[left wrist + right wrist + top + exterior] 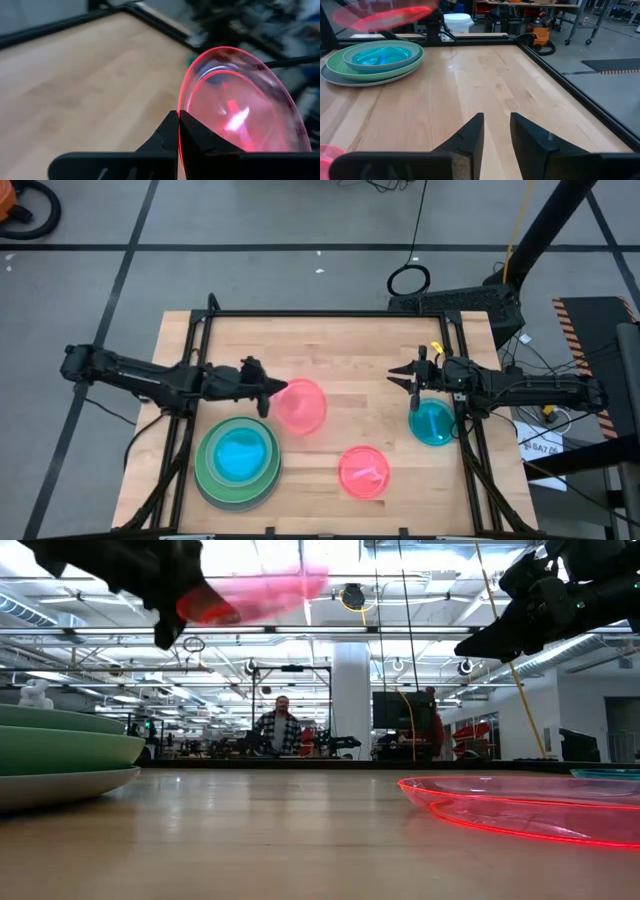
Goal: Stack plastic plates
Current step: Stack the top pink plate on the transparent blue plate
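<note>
A stack of plates (238, 463) stands near the table's left front: grey at the bottom, green ones above, blue on top. My left gripper (272, 389) is shut on a small translucent pink plate (302, 406), held high above the table just right of the stack. A second pink plate (363, 472) lies flat near the front middle. A small teal plate (432, 423) lies flat by the right edge. My right gripper (412, 384) hovers open just beyond the teal plate and touches nothing. My left gripper pinches the pink plate's rim (179, 120) between its two fingers, coming level from the table's left. The plate is lifted clear (262, 588), roughly level, and sticks out beyond the fingertips toward the right.
A black frame (330, 313) runs round the tabletop's far and side edges. Bare wood (340, 350) lies across the far half between the two arms. In the low view, a person (279, 727) is far off in the room behind.
</note>
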### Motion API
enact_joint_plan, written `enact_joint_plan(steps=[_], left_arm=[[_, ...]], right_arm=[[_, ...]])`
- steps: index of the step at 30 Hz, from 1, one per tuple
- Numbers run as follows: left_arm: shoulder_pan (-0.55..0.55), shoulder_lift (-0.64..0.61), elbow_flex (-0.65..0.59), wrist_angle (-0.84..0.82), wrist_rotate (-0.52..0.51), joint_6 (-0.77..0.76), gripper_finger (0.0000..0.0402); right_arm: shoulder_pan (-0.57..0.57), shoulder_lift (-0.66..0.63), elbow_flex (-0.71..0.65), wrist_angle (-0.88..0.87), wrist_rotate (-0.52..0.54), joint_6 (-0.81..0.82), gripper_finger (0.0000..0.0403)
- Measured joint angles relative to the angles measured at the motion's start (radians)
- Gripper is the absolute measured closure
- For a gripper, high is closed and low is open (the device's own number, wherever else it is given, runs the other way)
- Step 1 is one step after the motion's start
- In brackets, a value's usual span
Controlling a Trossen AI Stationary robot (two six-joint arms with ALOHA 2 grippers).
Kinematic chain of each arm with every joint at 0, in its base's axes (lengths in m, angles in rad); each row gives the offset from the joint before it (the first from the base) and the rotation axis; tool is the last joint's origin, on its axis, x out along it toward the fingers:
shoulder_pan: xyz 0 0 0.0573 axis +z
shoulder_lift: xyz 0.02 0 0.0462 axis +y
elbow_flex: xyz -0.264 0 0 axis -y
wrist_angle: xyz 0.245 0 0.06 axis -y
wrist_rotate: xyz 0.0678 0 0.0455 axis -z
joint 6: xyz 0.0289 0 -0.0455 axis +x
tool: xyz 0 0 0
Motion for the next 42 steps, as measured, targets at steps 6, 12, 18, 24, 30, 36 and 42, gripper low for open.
enact_joint_plan(steps=[6, 12, 18, 24, 30, 36, 42], left_arm=[[-0.072, -0.123, 0.088, -0.341, 0.052, -0.107, 0.0398], [-0.157, -0.124, 0.226, -0.891, 0.066, -0.295, 0.0398], [-0.235, -0.122, 0.229, -1.100, 0.097, -0.479, 0.0398], [-0.301, -0.118, 0.229, -1.124, 0.098, -0.545, 0.0398], [-0.340, -0.098, 0.229, -1.123, 0.111, -0.579, 0.0398], [-0.382, -0.035, 0.229, -1.127, 0.113, -0.612, 0.0383], [-0.397, 0.030, 0.229, -1.174, 0.123, -0.651, 0.0360]], right_arm=[[0.000, 0.000, 0.000, 0.000, 0.000, 0.004, 0.0314], [0.000, 0.000, 0.000, 0.000, 0.000, 0.008, 0.0314], [0.000, 0.000, 0.000, 0.000, 0.000, 0.008, 0.0314], [0.000, 0.000, 0.000, 0.000, 0.000, 0.010, 0.0314], [0.000, 0.000, 0.000, 0.000, 0.000, 0.010, 0.0314], [0.000, 0.000, 0.000, 0.000, 0.000, 0.020, 0.0314], [0.000, 0.000, 0.000, 0.000, -0.003, 0.054, 0.0314]])
